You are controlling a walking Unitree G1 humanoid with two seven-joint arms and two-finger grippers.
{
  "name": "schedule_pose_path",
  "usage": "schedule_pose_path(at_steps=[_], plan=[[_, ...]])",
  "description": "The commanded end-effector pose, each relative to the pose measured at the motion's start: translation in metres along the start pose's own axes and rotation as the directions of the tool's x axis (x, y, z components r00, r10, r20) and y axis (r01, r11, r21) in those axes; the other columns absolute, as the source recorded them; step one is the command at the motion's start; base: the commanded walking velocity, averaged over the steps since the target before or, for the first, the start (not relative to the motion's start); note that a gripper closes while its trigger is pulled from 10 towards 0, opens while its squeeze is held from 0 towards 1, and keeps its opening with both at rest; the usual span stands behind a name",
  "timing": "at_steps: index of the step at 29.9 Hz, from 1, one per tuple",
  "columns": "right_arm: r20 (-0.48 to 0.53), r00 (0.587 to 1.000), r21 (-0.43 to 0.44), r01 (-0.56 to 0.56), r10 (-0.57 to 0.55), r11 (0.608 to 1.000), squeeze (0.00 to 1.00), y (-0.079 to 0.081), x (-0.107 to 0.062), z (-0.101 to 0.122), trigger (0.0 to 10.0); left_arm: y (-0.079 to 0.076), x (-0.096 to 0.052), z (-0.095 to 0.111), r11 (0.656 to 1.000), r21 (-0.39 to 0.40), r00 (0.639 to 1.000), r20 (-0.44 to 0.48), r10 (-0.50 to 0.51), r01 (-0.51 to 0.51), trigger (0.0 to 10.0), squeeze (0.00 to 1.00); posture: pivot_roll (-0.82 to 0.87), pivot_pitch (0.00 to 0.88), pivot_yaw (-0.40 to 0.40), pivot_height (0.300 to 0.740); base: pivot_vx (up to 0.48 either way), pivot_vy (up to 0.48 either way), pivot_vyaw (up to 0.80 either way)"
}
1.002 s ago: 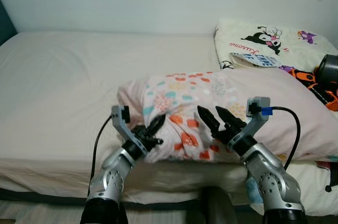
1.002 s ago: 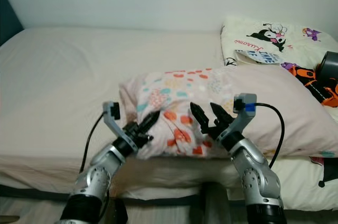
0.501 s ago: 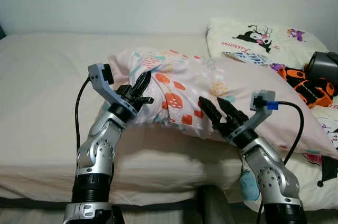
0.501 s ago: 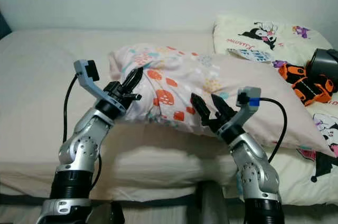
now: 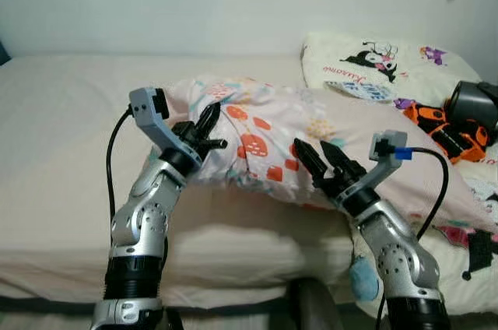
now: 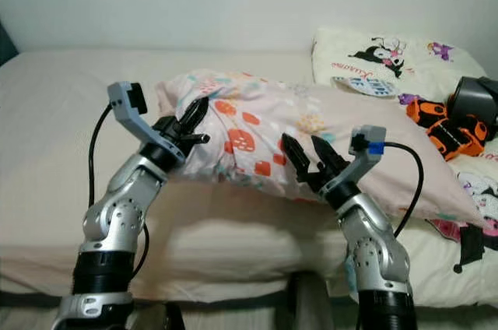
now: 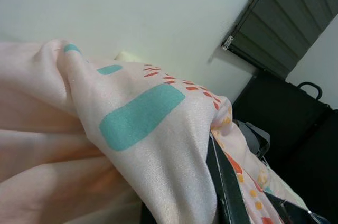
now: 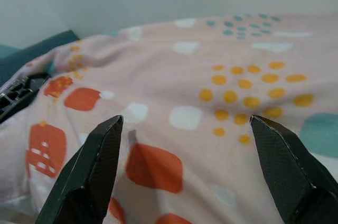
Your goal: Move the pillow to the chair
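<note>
while raised off the mattress at one end: pillow (image 5: 311, 143) lies across the bed (image 5: 70, 120), its patterned end held up
left gripper (image 5: 204, 132): clenched on the pillow's end, fabric bunched between its fingers
right gripper (image 5: 323, 163): fingers spread, released, tips against the pillow's near side
beyond right gripper: cartoon-print bedding (image 5: 373, 65), orange toy (image 5: 443, 129)
</note>
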State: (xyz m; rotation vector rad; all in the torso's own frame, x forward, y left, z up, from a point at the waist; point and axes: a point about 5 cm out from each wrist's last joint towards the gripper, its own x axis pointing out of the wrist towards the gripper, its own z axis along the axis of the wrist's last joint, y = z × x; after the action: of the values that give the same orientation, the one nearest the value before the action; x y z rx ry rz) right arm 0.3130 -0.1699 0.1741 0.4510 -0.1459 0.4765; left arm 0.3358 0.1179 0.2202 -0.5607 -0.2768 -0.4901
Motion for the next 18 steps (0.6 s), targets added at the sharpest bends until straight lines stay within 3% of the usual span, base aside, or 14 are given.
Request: schedule_pose_path(at_steps=[1,8,18], plan=[[0.032,0.999,0.01,-0.021,0.02,1.0,0.0,0.004,0.003,0.005,10.0,-0.006,0.004,0.022,0.999,0.043,0.995,0.093,-0.022,0.018,10.0,0.0,-0.01,0.056,0.015,0.606,0.0,0.0,0.0],[0.046,0.998,0.009,-0.037,0.037,0.999,0.0,0.007,0.006,0.009,10.0,-0.008,0.005,0.023,0.999,0.043,0.994,0.102,-0.025,0.02,10.0,0.0,-0.01,0.051,0.014,0.626,0.0,0.0,0.0],[0.088,0.992,-0.003,-0.088,0.088,0.996,0.0,0.017,0.013,0.021,10.0,-0.01,0.009,0.043,0.997,0.07,0.985,0.175,-0.005,-0.008,10.0,0.0,-0.01,0.043,0.011,0.671,0.0,0.0,0.0]])
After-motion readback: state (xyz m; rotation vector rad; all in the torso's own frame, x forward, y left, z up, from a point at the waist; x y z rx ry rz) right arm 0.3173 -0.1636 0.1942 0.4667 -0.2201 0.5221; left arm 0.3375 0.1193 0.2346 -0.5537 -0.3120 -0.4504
